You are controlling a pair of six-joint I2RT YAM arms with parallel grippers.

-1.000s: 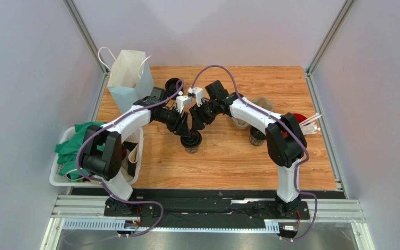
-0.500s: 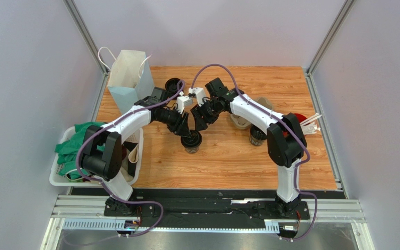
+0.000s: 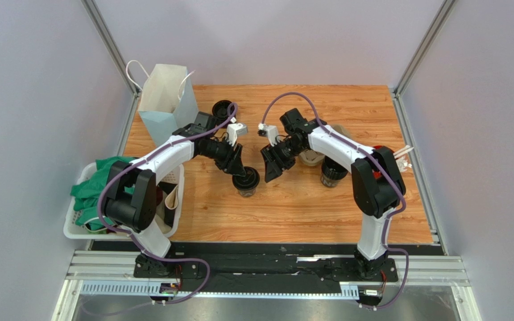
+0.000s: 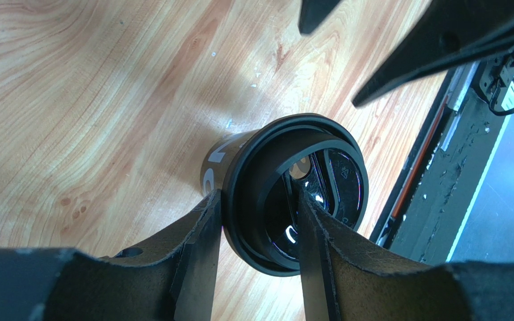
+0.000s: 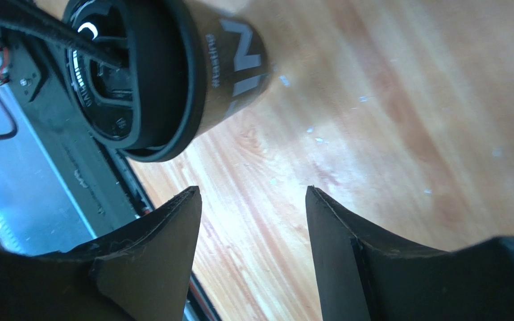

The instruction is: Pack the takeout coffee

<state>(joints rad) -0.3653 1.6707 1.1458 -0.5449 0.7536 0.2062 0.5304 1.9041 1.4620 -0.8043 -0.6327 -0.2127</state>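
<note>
Starting on the left: the left tool (image 3: 242, 171) holds its spot at centre frame of the overhead view, just as it did a second ago. It stays clamped on the takeout coffee (image 3: 245, 181), which stands upright on the counter (image 3: 293, 207). The left wrist view shows the grip plainly: one finger presses the outside of the lid's rim and the other lies across the recessed top, so the tool is about half closed and pinching the cup's edge. Moving right, here is the change: the right tool (image 3: 272, 166) was crowded in over the same lid a moment ago, and now it has swung off toward the right of the frame and hangs just beside the cup without touching it. Its wrist view shows the jaws spread with only bare wood between them, released and carrying nothing, and the cup sits off in the upper left of that frame. My read is that the shared work at the lid is not finished, though for now the left arm alone holds the cup. Packing still lies ahead, since the cardboard tray (image 3: 339, 131) sits at right of centre, well apart from the cup.
</note>
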